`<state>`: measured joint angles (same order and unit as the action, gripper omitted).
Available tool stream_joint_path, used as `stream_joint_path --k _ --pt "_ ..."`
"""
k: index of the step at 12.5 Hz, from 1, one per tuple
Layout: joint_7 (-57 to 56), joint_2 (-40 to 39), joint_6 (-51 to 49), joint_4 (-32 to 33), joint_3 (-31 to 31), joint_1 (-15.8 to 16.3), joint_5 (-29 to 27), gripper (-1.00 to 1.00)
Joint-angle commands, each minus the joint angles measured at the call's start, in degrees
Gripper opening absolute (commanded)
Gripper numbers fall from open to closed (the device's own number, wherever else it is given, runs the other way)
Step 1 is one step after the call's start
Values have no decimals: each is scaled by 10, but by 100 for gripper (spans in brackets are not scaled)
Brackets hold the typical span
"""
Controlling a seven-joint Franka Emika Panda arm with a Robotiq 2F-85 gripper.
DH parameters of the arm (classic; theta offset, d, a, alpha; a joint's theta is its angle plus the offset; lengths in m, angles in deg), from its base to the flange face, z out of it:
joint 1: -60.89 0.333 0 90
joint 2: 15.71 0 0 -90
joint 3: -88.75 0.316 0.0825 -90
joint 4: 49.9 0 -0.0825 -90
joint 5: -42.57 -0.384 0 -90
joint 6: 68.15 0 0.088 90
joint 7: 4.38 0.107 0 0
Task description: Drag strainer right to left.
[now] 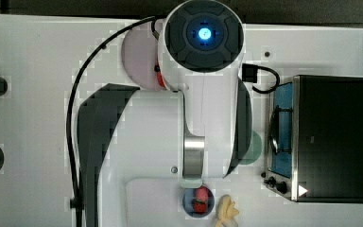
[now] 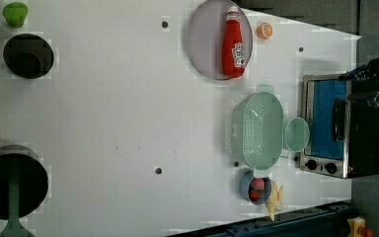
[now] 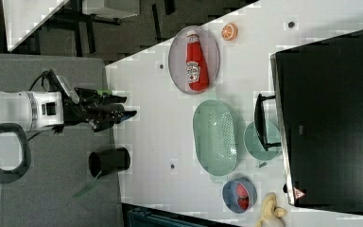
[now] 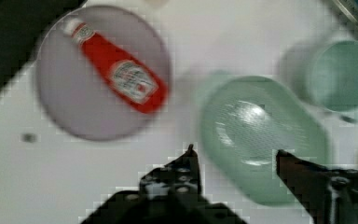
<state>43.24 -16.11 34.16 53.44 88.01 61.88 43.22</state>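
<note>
The strainer [image 2: 256,131] is a pale mint-green oval colander with a perforated centre. It lies flat on the white table between the plate and the blue bowl, with the oven close by. In the wrist view it lies below my gripper [image 4: 235,154], which hangs well above it. The two black fingertips [image 4: 190,153] stand apart with nothing between them, so the gripper is open. In the right view the gripper [image 3: 131,113] is to the left of the strainer [image 3: 215,137], apart from it. In the top view my arm covers most of the strainer.
A round mint mug [image 2: 296,134] sits right beside the strainer, towards the toaster oven [image 2: 335,128]. A ketchup bottle [image 2: 233,44] lies on a grey-purple plate [image 2: 205,44]. A blue bowl [image 2: 244,185], a banana [image 2: 275,197] and an orange slice [image 2: 264,30] are nearby. Bare table spreads over the left view's middle.
</note>
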Motion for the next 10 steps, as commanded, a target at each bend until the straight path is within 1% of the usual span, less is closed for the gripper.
stream_joint_path --k 1,2,3,7,10 --pt "7 321 -114 179 -36 1 19 60" --pt "7 321 -111 179 -35 1 19 82" --pt "7 317 -102 179 -34 1 19 99" --pt "8 276 -68 196 -33 2 19 100" --pt "24 211 -7 214 -32 2 18 100"
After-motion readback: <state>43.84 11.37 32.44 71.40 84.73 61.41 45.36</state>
